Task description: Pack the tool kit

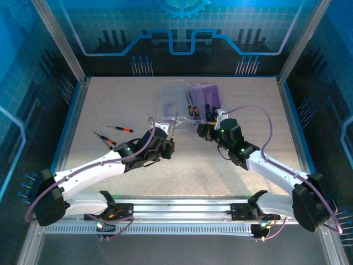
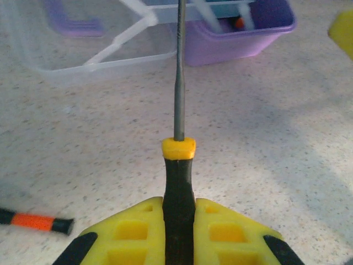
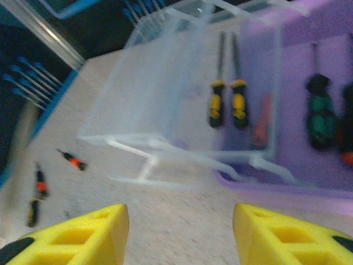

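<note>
Clamping a black-handled screwdriver tightly by its grip, the left gripper points the shaft toward the open tool kit at the table's far middle, seemingly lining it up for loading. The right gripper hovers just before the kit's purple base, fingers spread and empty. Loose screwdrivers lie on the pale speckled table, which is walled by blue circuit-print panels.

No words, numbers or brand marks can be read on anything here. The only sign-like mark is a light-blue gear emblem on the blue gridded back wall panel, far beyond both pincers and cut off by the top edge. Blue circuit-style lines run below it. None of these carry lettering.
</note>
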Robot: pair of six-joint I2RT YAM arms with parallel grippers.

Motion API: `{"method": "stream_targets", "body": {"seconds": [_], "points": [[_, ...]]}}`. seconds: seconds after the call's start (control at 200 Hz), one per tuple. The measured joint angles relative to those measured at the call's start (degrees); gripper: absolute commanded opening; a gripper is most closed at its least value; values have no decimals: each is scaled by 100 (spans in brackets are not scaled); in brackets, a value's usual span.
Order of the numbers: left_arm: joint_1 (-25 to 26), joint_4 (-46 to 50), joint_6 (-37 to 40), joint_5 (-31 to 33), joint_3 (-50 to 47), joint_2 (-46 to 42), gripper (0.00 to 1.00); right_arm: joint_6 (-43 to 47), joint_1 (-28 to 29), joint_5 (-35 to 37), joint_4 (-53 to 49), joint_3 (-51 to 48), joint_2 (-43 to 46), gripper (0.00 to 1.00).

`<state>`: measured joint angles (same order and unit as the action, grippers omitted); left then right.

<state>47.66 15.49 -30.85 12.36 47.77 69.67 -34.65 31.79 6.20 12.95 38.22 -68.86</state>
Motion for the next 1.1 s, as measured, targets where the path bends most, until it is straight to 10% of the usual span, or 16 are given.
{"method": "stream_targets", "body": {"seconds": [0.365, 0.78, 1.101], "points": [[411, -667, 39, -175, -275, 105, 0, -911, -63, -1342, 129, 1335, -1318, 56], [448, -706, 44, -170, -369, 2, 5, -1521, -68, -1799, 319, 1401, -1631, 13], [461, -820, 109, -85, -367, 186, 15, -1637, -68, -1777, 385, 1401, -1628, 6]]}}
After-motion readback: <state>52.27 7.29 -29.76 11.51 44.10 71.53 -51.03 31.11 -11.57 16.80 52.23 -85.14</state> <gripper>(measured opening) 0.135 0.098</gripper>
